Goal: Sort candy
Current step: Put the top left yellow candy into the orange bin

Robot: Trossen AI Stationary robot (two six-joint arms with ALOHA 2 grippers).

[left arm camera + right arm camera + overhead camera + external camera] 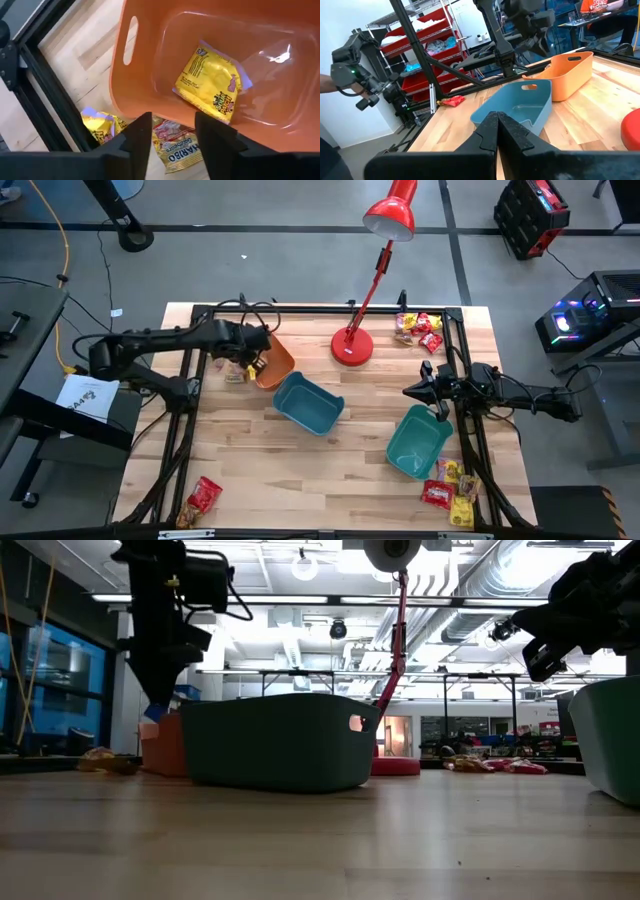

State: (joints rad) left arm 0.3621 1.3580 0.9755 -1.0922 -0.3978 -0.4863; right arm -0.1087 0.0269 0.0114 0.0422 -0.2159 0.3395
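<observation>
One yellow candy [210, 87] is dropping into the orange bin [150, 65]; left jaws parted, empty; right jaws closed

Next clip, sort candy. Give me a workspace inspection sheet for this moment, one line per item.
Surface: wooden table, inside a black frame.
Job's things: yellow packet falling into the orange bin; candy piles at the far right, near right and near left corners; two teal bins.
Clutter: red desk lamp.
Grippers: left gripper open over the orange bin; right gripper shut, empty.
Cables: yellow cable on the floor.
Surroundings: red shelving.
</observation>
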